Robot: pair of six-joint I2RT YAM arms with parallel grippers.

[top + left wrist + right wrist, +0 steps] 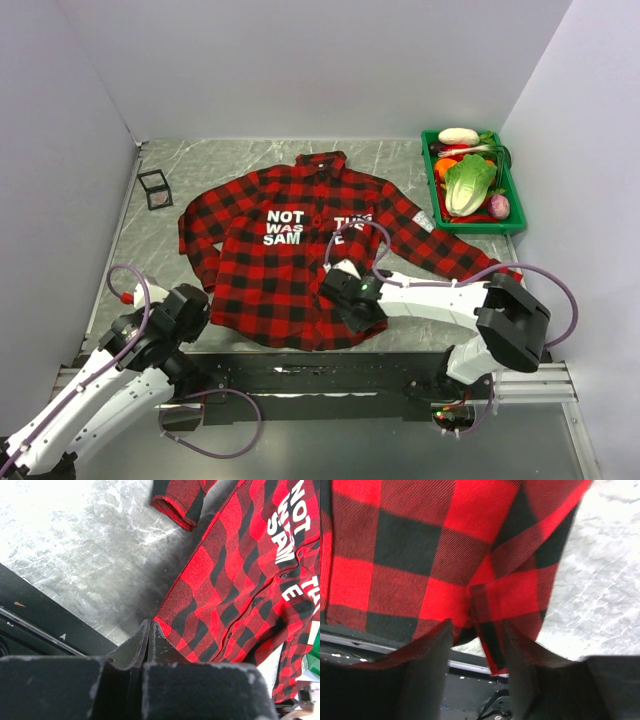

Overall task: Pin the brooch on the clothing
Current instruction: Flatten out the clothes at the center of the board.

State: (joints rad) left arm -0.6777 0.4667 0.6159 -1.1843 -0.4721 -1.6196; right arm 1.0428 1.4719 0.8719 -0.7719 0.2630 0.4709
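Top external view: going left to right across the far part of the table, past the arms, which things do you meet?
black wire-frame cube → red-and-black plaid shirt → green crate of vegetables

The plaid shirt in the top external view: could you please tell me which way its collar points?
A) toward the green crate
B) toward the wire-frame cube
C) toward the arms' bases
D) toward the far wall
D: the plaid shirt has its collar on the far side of the table and its hem on the near side.
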